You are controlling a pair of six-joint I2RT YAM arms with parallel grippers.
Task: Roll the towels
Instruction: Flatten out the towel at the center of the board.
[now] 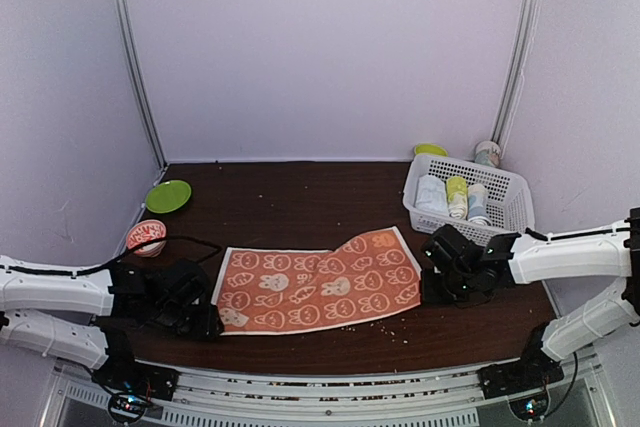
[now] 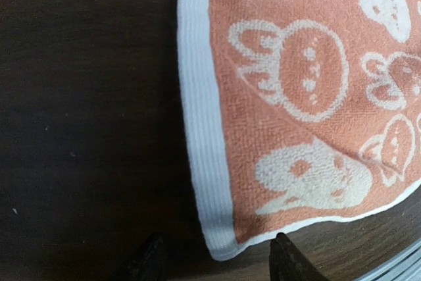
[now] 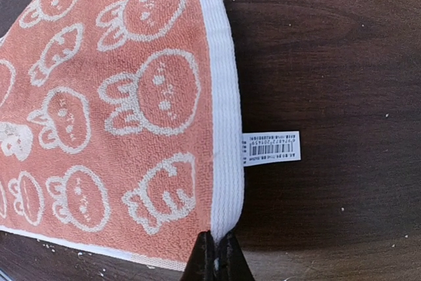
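Progress: no roll started | orange towel (image 1: 318,289) lies flat on table (image 1: 300,207) | left gripper (image 2: 218,260) spread astride its near-left corner | right gripper (image 3: 217,255) pinches right hem | rolling all left to do

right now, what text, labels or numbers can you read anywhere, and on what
White tag on the edge of the orange towel: a barcode and tiny print, too small to read.
Items in the white basket: no legible print.
No other text shows.
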